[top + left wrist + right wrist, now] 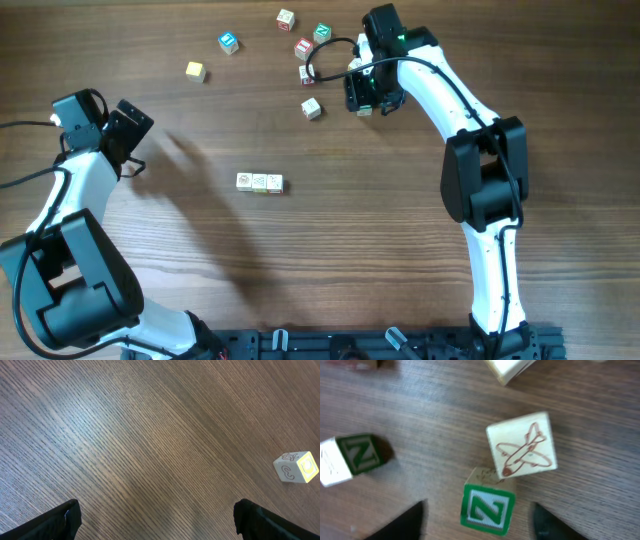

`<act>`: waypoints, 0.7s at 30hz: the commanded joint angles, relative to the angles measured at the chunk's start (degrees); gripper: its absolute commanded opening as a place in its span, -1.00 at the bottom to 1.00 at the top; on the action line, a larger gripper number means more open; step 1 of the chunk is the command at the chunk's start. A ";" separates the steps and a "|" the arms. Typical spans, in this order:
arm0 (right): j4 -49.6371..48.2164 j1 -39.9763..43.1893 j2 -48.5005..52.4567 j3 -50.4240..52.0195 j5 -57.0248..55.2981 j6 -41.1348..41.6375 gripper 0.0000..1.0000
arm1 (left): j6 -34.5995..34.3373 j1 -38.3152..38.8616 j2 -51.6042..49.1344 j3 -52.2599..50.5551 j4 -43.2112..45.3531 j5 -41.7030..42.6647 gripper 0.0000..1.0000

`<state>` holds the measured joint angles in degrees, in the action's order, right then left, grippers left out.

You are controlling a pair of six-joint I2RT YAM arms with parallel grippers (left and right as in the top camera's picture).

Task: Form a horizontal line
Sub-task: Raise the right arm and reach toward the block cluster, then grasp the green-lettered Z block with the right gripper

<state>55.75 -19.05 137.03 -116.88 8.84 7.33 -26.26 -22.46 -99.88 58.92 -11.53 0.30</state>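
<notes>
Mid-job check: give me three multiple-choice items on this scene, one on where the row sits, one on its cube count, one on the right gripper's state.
1. Where is the row? A) middle of the table B) its top edge C) its bottom edge
2. How many cubes are in it? A) two B) three C) five
3. The right gripper is: A) shut on the airplane cube B) open around the green Z cube C) over bare wood
Answers: 1 A, the row lies mid-table; 2 B, three cubes touch edge to edge; 3 B, wood shows between each finger and the cube.
</notes>
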 commanded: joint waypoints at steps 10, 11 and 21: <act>-0.44 -0.07 1.53 1.66 -1.79 0.35 -0.28 | 0.09 -0.22 -0.42 0.50 0.13 -0.37 1.00; -0.42 -0.07 1.53 1.77 -1.79 0.37 -0.28 | 0.09 -0.22 -0.42 0.50 0.13 -0.37 1.00; 1.29 -0.07 0.39 2.03 -1.81 0.33 -0.49 | 0.09 -0.22 -0.42 0.50 0.13 -0.37 1.00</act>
<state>55.96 -19.03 137.05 -115.48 7.64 7.70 -26.26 -22.46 -99.88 58.92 -11.55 0.30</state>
